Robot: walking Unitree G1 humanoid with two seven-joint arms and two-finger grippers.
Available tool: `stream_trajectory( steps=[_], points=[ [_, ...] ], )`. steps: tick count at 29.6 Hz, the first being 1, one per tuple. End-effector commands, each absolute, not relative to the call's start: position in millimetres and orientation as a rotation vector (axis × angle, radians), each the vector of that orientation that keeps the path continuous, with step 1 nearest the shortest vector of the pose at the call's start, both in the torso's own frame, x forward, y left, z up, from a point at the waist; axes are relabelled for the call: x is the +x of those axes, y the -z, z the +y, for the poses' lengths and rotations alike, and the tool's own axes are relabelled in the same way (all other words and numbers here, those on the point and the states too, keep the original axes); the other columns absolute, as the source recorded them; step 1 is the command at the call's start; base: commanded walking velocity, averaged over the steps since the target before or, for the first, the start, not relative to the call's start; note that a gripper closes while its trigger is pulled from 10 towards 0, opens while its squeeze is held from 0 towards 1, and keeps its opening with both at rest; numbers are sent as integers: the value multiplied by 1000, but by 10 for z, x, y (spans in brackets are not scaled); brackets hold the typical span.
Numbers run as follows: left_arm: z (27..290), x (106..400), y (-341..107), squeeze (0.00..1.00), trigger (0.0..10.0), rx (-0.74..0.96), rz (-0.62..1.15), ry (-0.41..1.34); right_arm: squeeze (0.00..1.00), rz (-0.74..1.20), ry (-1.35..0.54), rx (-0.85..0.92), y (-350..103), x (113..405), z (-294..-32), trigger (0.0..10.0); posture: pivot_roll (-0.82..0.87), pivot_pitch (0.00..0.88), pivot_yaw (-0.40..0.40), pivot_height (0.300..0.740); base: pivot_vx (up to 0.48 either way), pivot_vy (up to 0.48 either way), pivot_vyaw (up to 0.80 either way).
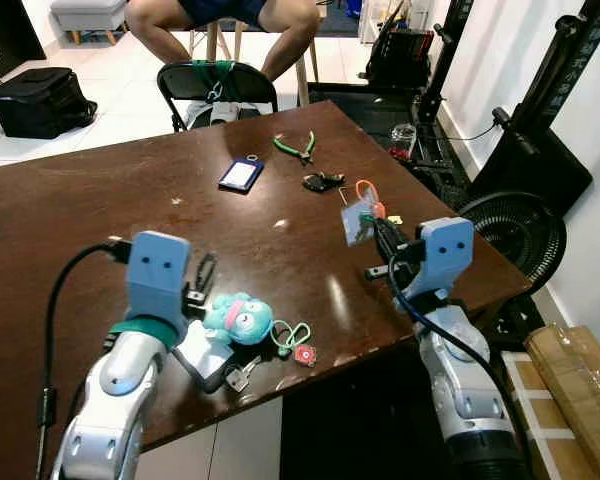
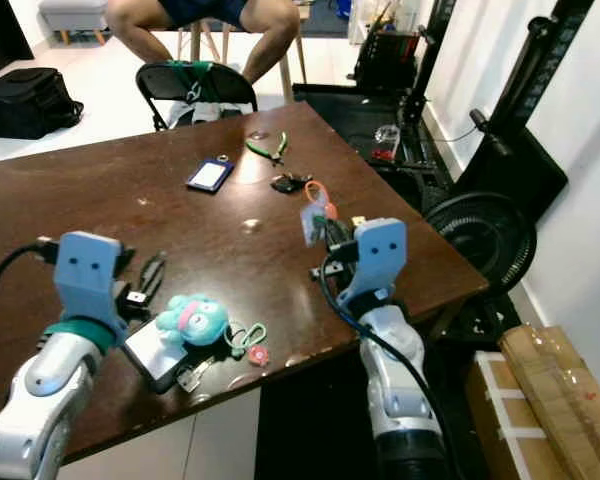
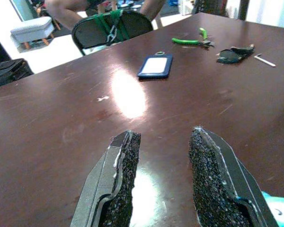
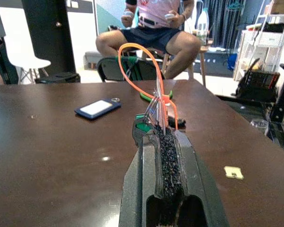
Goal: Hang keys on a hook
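In the left eye view a dark brown wooden table (image 1: 130,200) spreads ahead, and the right gripper (image 1: 377,232) at about four o'clock is clenched on a bunch of keys with an orange loop and a clear tag (image 1: 360,212), lifted clear of the tabletop. The left gripper (image 1: 204,275) sits at about seven o'clock, just beside a teal plush toy keychain with a pink band (image 1: 238,318) lying near the table's front edge. Toward twelve o'clock lie a blue card holder (image 1: 240,174), green-handled pliers (image 1: 295,147) and a small black key fob (image 1: 322,181), with a black folding chair (image 1: 216,90) and a seated person's legs (image 1: 280,25) beyond. The right eye view gives the same layout and a black floor fan (image 2: 480,238) at three o'clock off the table. In the left wrist view the two black fingers (image 3: 120,182) stand apart, released, holding nothing over bare tabletop. In the right wrist view the fingers (image 4: 166,156) are pressed together on the keys, the orange loop standing up at twelve o'clock above them. I judge the pickup step finished and the carry to the hook in hand; no hook can be made out, so the next move likely calls for finding it and turning toward it, then presenting the orange loop open so it can slip over.
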State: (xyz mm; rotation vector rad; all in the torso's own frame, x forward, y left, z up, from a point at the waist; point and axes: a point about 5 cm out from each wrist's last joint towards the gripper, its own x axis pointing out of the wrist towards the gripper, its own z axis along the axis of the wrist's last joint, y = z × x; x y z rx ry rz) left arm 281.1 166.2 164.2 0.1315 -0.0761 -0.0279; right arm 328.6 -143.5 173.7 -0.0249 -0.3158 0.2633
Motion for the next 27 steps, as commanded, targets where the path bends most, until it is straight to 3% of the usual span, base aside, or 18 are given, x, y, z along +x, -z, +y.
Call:
stream_trajectory(
  steps=[1, 7, 27],
  points=[
    [1694, 2803, -1605, 0, 10000, 134, -66, 15, 0, -320, -275, -12, -1763, 3295, -1386, 10000, -88, 0, 72, 740, -240, 0, 0],
    [1748, 2832, -1636, 0, 10000, 143, -70, 5, 0, -323, -344, 46, -1807, 3270, -1246, 10000, -82, 0, 94, 740, -326, 0, 0],
    [1772, 2849, -1618, 0, 10000, 142, -88, -23, 0, -316, -395, -10, -1778, 3267, -1129, 10000, -67, 0, 86, 740, -401, 0, 0]
  ],
)
